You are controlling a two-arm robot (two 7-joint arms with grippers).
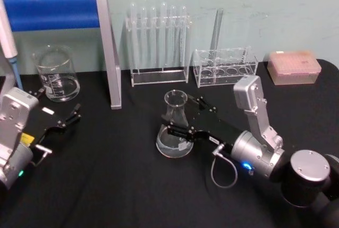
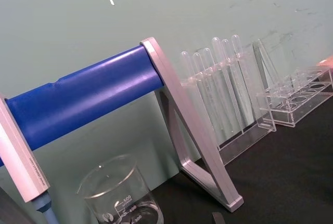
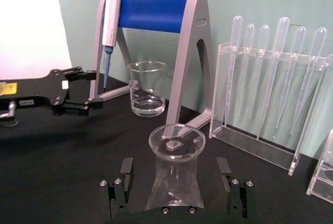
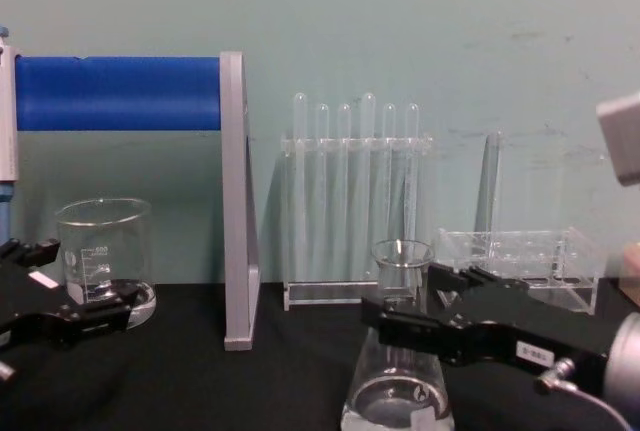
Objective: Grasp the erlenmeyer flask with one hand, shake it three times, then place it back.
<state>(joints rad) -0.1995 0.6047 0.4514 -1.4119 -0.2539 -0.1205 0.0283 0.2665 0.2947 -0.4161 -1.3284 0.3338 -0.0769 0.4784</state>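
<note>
Head view: wide-open right gripper [image 1: 181, 114] astride flask [image 1: 172, 143], not touching. Light, brittle, slippery glass; grip gently on cone below neck. Left gripper [image 1: 58, 103] open, parked beside beaker [image 1: 55, 74].

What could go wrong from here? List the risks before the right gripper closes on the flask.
1. The right gripper straddles the erlenmeyer flask at its sloped glass, fingers open. Closing there, the flask may slip or tip.
2. The flask's mouth is open and a little liquid seems to sit in its base, so shaking could splash it.
3. The test tube rack stands behind the flask, and a wide shake might hit it.
</note>
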